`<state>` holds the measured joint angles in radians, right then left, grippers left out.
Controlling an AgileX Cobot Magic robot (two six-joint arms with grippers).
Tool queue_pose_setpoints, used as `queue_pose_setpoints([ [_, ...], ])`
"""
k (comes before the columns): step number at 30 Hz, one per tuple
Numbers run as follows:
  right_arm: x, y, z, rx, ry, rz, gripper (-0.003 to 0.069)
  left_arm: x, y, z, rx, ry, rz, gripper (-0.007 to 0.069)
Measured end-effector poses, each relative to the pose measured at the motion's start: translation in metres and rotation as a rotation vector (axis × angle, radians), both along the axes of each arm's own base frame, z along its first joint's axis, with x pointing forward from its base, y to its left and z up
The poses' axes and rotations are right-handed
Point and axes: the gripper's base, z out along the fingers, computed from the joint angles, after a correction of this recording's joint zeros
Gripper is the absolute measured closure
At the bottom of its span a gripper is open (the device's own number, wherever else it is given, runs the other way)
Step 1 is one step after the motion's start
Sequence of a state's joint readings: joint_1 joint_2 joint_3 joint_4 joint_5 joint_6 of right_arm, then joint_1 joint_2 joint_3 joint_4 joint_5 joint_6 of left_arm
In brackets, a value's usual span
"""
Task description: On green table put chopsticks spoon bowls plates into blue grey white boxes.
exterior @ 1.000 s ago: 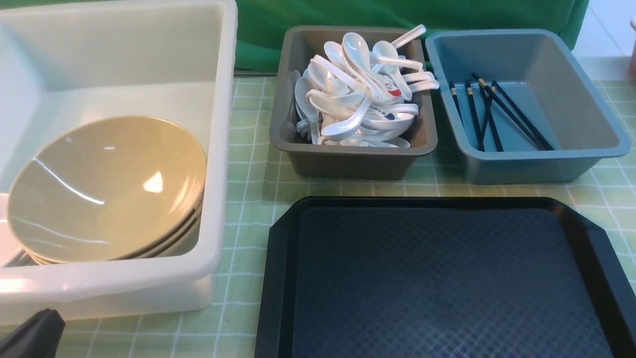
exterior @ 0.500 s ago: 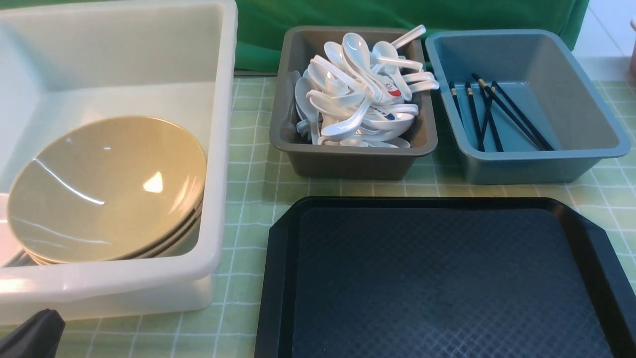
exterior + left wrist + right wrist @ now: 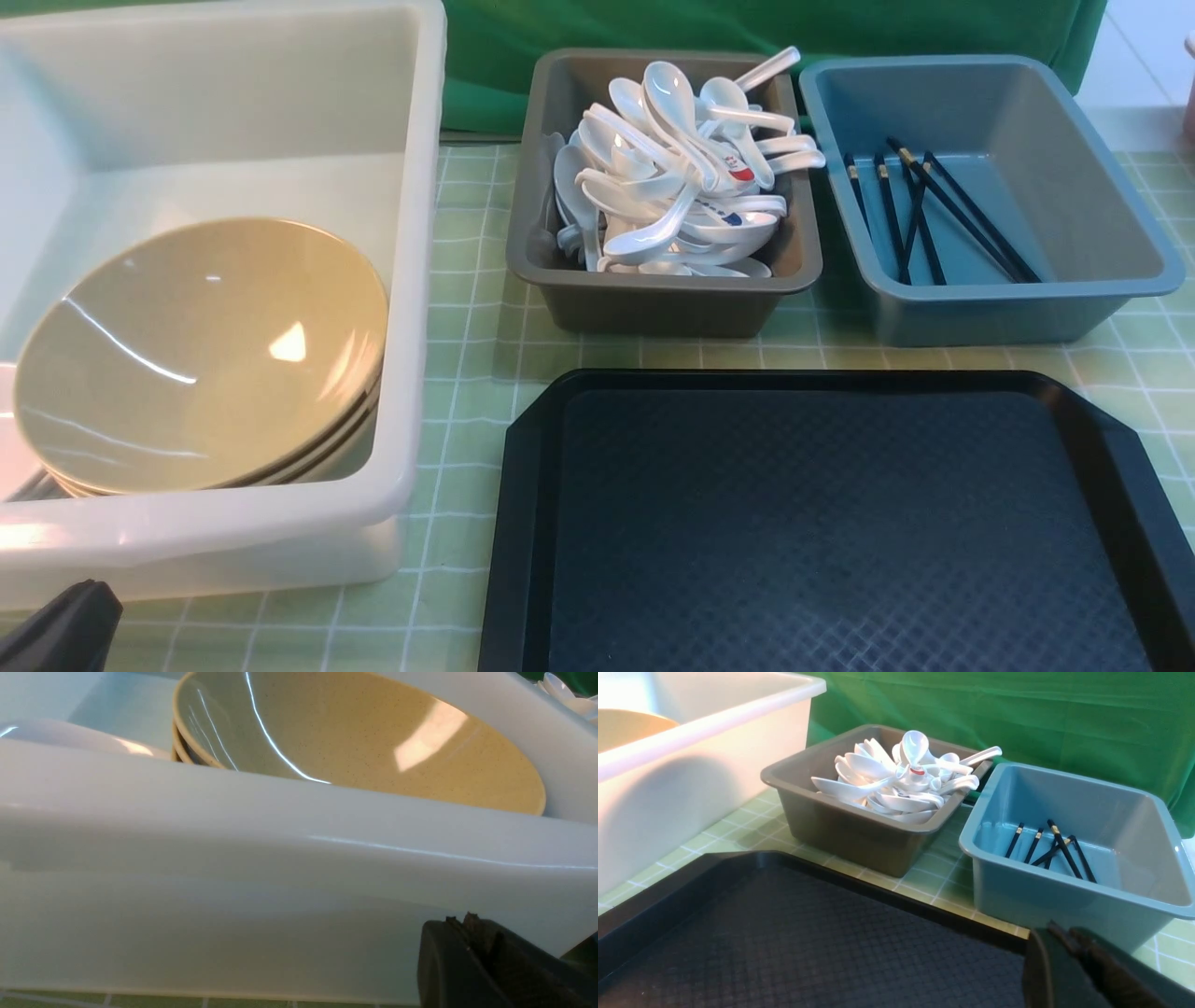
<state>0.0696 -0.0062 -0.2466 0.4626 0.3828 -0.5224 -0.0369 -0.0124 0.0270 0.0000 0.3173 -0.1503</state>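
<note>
With stacked tan bowls point(image 3: 201, 359) in the white plastic box point(image 3: 411, 280), white spoons point(image 3: 677, 168) in the grey box point(image 3: 653, 299) and dark chopsticks point(image 3: 934, 215) in the blue box point(image 3: 1027, 308), the black textured tray point(image 3: 822, 532) lies bare, so sorting looks finished; both the left gripper point(image 3: 472, 933) and the right gripper point(image 3: 1066, 947) are closed and empty, needing only retreat.

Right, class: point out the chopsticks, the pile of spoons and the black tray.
chopsticks point(image 3: 962, 219), front view, mid-shaft of one stick
pile of spoons point(image 3: 672, 177), front view, centre of the heap
black tray point(image 3: 840, 523), front view, textured floor

Front overview; two low wrist close-ups

Staged lab/demo setup: green backdrop cloth point(image 3: 766, 28), gridded mat point(image 3: 467, 308), sorting bins.
</note>
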Motion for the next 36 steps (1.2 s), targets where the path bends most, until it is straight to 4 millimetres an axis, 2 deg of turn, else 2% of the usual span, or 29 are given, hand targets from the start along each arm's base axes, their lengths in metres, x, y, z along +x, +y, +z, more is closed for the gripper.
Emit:
queue_pose_setpoints([
  [7,0.004,-0.008,-0.007,-0.070,0.011,-0.083,0.0611,0.000,0.000,0.000,0.000,0.000,0.000,0.0627],
  [10,0.007,-0.016,-0.018,-0.065,0.069,-0.171,0.0611,0.000,0.000,0.000,0.000,0.000,0.000,0.0627],
  [15,0.011,-0.021,-0.041,-0.113,0.143,-0.227,0.0611,0.000,0.000,0.000,0.000,0.000,0.000,0.0627],
  [21,0.015,-0.025,-0.080,-0.123,0.265,-0.291,0.0611,0.000,0.000,0.000,0.000,0.002,0.000,0.0627],
  [36,0.018,-0.026,-0.079,-0.106,0.201,-0.333,0.0611,0.000,0.000,0.000,0.000,0.002,0.000,0.0626],
])
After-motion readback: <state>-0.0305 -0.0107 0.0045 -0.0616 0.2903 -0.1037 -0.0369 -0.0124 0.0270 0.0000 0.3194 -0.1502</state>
